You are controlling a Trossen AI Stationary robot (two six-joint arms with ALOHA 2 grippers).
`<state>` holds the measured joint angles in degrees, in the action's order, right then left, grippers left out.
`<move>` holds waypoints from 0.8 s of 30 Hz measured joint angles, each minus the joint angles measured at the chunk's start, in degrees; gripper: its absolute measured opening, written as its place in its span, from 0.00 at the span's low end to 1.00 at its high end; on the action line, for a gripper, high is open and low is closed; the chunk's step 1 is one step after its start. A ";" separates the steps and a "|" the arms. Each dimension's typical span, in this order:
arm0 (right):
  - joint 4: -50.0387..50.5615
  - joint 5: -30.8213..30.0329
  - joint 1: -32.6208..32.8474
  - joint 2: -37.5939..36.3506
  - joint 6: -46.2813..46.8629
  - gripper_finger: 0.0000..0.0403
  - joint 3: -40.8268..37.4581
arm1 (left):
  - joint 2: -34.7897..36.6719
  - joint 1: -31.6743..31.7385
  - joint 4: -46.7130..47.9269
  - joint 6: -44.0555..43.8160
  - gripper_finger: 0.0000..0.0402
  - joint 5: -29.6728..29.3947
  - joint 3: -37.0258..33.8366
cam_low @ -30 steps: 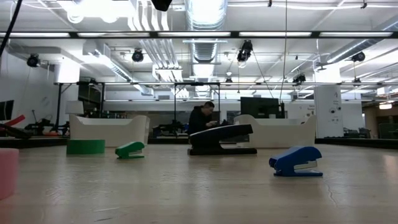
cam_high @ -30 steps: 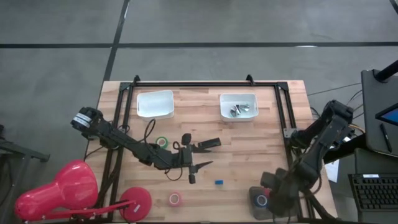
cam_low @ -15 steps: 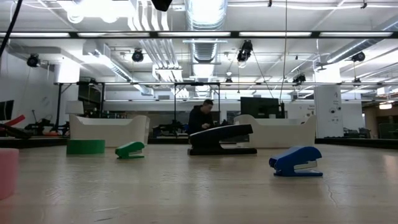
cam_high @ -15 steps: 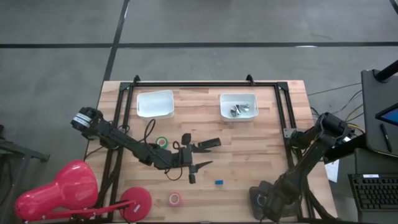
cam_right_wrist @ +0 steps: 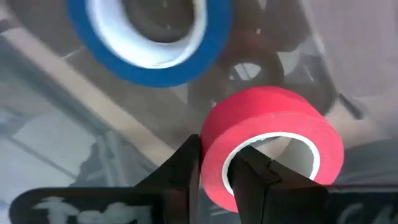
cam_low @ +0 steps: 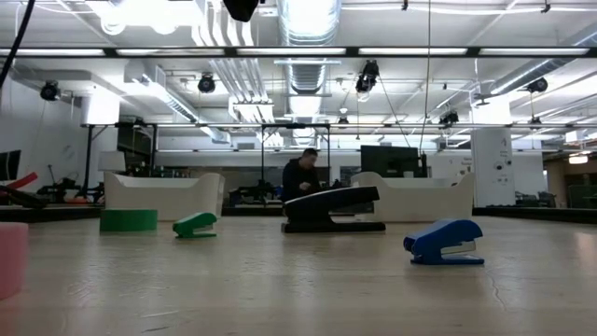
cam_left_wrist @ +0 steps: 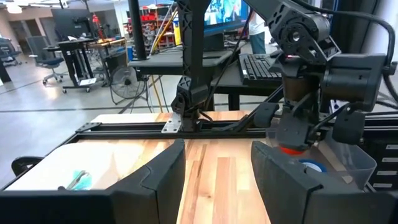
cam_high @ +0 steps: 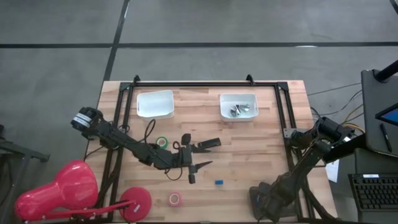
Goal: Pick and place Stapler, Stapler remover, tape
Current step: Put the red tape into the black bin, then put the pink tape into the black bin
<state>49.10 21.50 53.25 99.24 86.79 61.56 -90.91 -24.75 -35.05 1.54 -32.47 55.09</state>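
Observation:
The black stapler [cam_high: 209,144] [cam_low: 331,210] lies flat on the table's middle. My left gripper [cam_high: 200,158] [cam_left_wrist: 217,180] hangs open above the table, just near of the stapler, touching nothing. My right gripper [cam_right_wrist: 217,171] [cam_left_wrist: 291,140] is at the near right corner, shut on a red tape roll [cam_right_wrist: 273,143] over a clear container [cam_left_wrist: 351,168]. A blue roll [cam_right_wrist: 149,37] [cam_left_wrist: 309,167] lies in that container. On the table are a green roll [cam_high: 161,142], a pink roll [cam_high: 175,198], a blue staple remover [cam_high: 218,182] [cam_low: 446,241] and a green one [cam_low: 194,224]. My right gripper pinches the red roll's wall [cam_right_wrist: 214,158], one finger [cam_right_wrist: 252,177] inside the hole and the other [cam_right_wrist: 183,168] outside. The fingers come from above, pointing down. The roll hangs at the container's opening, above the blue roll.
Two white bins stand at the far side: one [cam_high: 155,104] on the left, one [cam_high: 239,106] holding metal pieces. A big red stand [cam_high: 134,202] sits at the near left corner. A black frame [cam_high: 205,84] borders the table. A person [cam_low: 300,177] sits far behind.
My right arm has come lower over the clear container, carrying the red roll with it; it now covers the blue roll in the high view. The left arm, stapler and other pieces have kept still.

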 joint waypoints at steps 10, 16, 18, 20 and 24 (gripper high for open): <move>-0.02 -0.46 0.00 0.00 1.06 0.23 -0.24 | 0.00 0.00 -0.01 -0.01 0.46 0.00 0.00; -0.02 -0.48 0.00 0.00 1.37 0.29 -0.24 | 0.00 0.00 0.00 -0.46 0.46 0.00 0.00; -0.04 -0.48 0.00 -0.02 1.53 0.31 -0.24 | 0.00 0.00 0.00 -0.46 0.46 0.00 0.00; -0.03 -0.48 0.00 -0.07 1.53 0.32 -0.24 | 0.00 0.00 0.00 -0.47 0.46 0.00 0.00; 0.00 -0.13 0.00 -0.34 1.39 0.35 -0.19 | 0.00 0.00 0.02 -0.52 0.46 0.00 0.00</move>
<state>49.09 21.37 53.25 98.90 88.18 61.37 -90.91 -24.75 -35.02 1.02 -32.47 55.09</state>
